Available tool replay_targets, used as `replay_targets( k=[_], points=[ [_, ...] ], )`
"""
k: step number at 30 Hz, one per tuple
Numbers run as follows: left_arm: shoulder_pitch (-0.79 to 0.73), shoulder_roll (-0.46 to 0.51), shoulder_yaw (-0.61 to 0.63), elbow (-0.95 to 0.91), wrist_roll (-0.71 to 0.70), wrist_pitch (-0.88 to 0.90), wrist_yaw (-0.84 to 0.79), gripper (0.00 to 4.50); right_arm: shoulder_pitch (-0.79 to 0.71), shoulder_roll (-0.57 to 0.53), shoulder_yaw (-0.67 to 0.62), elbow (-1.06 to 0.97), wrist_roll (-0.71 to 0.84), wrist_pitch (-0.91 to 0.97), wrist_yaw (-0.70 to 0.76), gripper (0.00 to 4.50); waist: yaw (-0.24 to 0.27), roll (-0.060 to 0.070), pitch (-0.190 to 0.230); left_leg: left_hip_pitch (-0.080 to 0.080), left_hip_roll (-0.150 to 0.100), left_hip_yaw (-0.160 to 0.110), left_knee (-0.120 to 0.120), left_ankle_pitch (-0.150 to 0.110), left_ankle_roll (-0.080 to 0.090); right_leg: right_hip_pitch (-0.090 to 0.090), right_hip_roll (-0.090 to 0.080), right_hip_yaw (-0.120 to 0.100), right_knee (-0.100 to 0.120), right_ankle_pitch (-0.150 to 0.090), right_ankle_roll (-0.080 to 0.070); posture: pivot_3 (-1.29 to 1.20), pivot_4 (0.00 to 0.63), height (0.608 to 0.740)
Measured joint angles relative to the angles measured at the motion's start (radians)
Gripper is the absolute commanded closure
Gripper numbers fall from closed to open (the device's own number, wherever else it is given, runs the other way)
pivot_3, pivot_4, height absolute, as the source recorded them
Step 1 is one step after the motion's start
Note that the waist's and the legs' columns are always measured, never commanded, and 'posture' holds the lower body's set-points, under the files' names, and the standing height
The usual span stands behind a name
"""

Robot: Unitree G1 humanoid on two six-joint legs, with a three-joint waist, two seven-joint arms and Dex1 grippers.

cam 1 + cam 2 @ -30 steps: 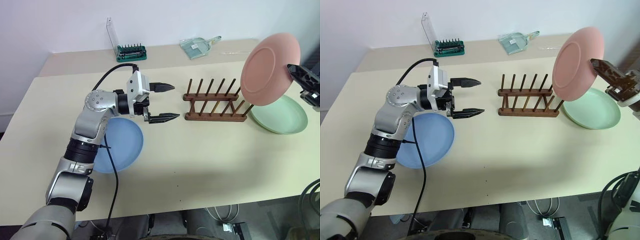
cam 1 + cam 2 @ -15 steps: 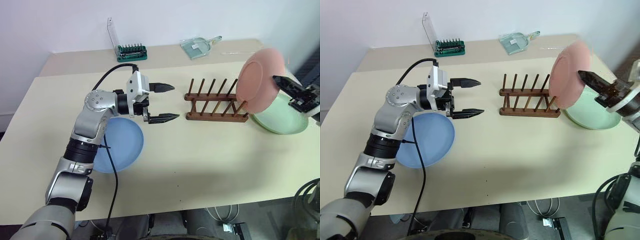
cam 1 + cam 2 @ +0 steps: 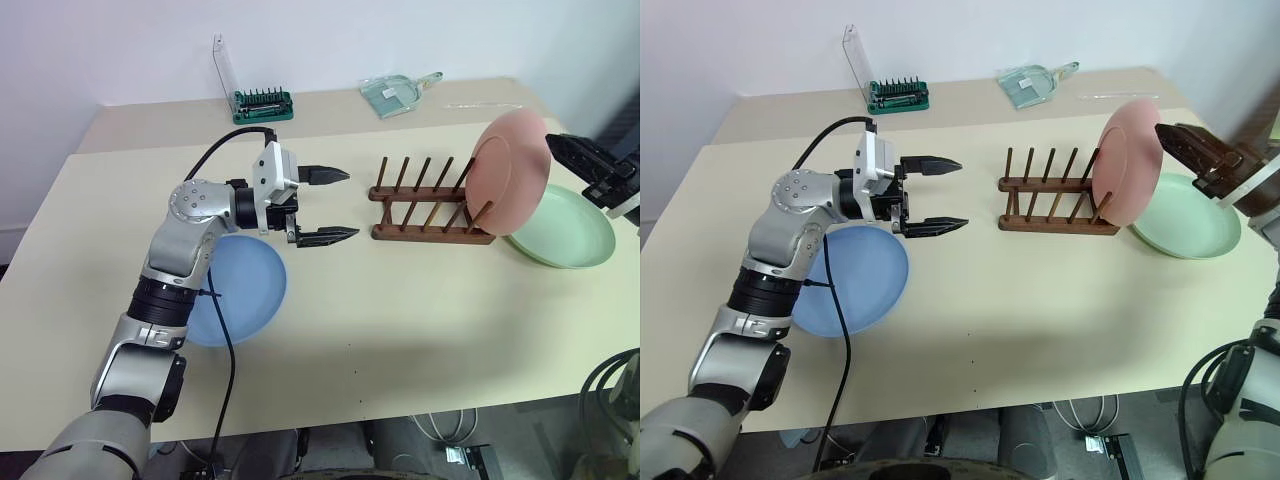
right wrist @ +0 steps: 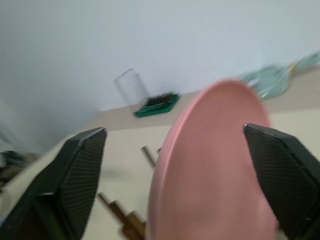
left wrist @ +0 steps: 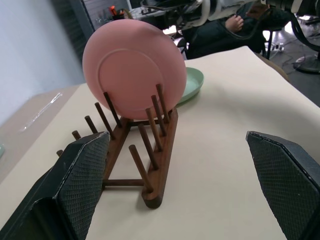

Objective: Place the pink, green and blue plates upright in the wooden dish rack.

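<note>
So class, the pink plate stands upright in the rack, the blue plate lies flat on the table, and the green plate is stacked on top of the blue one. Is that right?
Not quite. The green plate lies by itself just past the rack, beside the pink plate, not on the blue plate. The left eye view shows this; the rest is correct.

Silver jointed left arm [image 3: 180, 260], black cable, black-fingered claw [image 3: 330, 205].

Beige table [image 3: 400, 320], wooden dish rack [image 3: 432, 232], blue plate [image 3: 240, 290], green plate [image 3: 570, 235], green tool holder [image 3: 262, 101], perhaps a clear dustpan [image 3: 395, 95]
</note>
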Motion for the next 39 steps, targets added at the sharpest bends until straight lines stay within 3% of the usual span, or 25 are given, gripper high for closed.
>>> replay_targets(
  k=[4, 9, 16, 19, 26, 32, 35, 39],
  points=[
    [0.000, 0.000, 0.001, -0.002, -0.017, 0.000, -0.004, 0.00, 0.035, 0.025, -0.073, -0.048, -0.056, -0.211, -0.095, 0.04, 0.002, 0.000, 0.000, 0.000, 0.000, 0.000, 0.000, 0.000, 0.000, 0.000, 0.000, 0.000, 0.000, 0.000, 0.000, 0.00, 0.150, 0.740],
    [0.000, 0.010, 0.000, -0.009, -0.026, 0.001, -0.022, 0.00, 0.200, -0.059, -0.052, -0.068, -0.216, -0.326, -0.178, 0.04, 0.002, 0.000, 0.000, 0.000, 0.000, 0.000, 0.000, 0.000, 0.000, 0.000, 0.000, 0.000, 0.000, 0.000, 0.000, 0.00, 0.150, 0.740],
    [-0.001, 0.007, -0.002, -0.009, -0.027, 0.000, -0.032, 0.00, 0.456, -0.128, -0.030, -0.158, -0.315, -0.308, -0.152, 0.04, -0.005, 0.002, -0.001, 0.002, 0.000, 0.002, 0.000, 0.000, 0.000, 0.001, 0.001, 0.002, 0.001, 0.000, 0.000, 0.00, 0.150, 0.740],
    [-0.002, -0.004, -0.003, -0.009, -0.026, -0.002, -0.039, 0.00, 0.462, -0.129, -0.007, -0.162, -0.306, -0.249, -0.123, 0.04, -0.009, 0.002, -0.001, 0.002, 0.000, 0.003, 0.000, 0.000, 0.000, 0.001, 0.000, 0.003, 0.001, 0.000, 0.000, 0.00, 0.150, 0.740],
    [-0.002, -0.011, -0.005, -0.007, -0.026, -0.002, -0.043, 0.00, 0.440, -0.137, 0.194, -0.121, -0.404, -0.279, -0.048, 0.04, -0.005, 0.002, -0.001, 0.002, 0.000, 0.003, 0.000, 0.000, 0.000, 0.001, 0.001, 0.003, 0.000, 0.000, 0.000, 0.00, 0.150, 0.740],
    [0.005, 0.017, -0.003, -0.051, -0.026, 0.020, -0.042, 0.00, 0.278, -0.131, 0.285, 0.090, -0.453, -0.263, -0.023, 0.04, -0.004, 0.001, -0.001, 0.002, 0.000, 0.003, 0.000, 0.000, 0.000, 0.001, 0.001, 0.003, 0.000, 0.000, 0.000, 0.00, 0.150, 0.740],
    [0.014, 0.021, -0.003, -0.065, -0.026, 0.029, -0.040, 0.00, 0.218, -0.124, 0.316, 0.176, -0.471, -0.251, -0.014, 0.88, -0.004, 0.001, -0.001, 0.002, 0.000, 0.003, 0.000, 0.000, 0.000, 0.001, 0.001, 0.003, 0.000, 0.000, 0.000, 0.00, 0.150, 0.740],
    [0.015, 0.023, -0.003, -0.077, -0.026, 0.040, -0.032, 0.00, 0.205, -0.122, 0.363, 0.221, -0.495, -0.245, 0.036, 2.90, -0.001, 0.001, -0.001, 0.001, 0.000, 0.002, 0.000, 0.000, 0.000, 0.001, 0.001, 0.002, 0.000, 0.000, 0.000, 0.00, 0.150, 0.740]
  ],
)
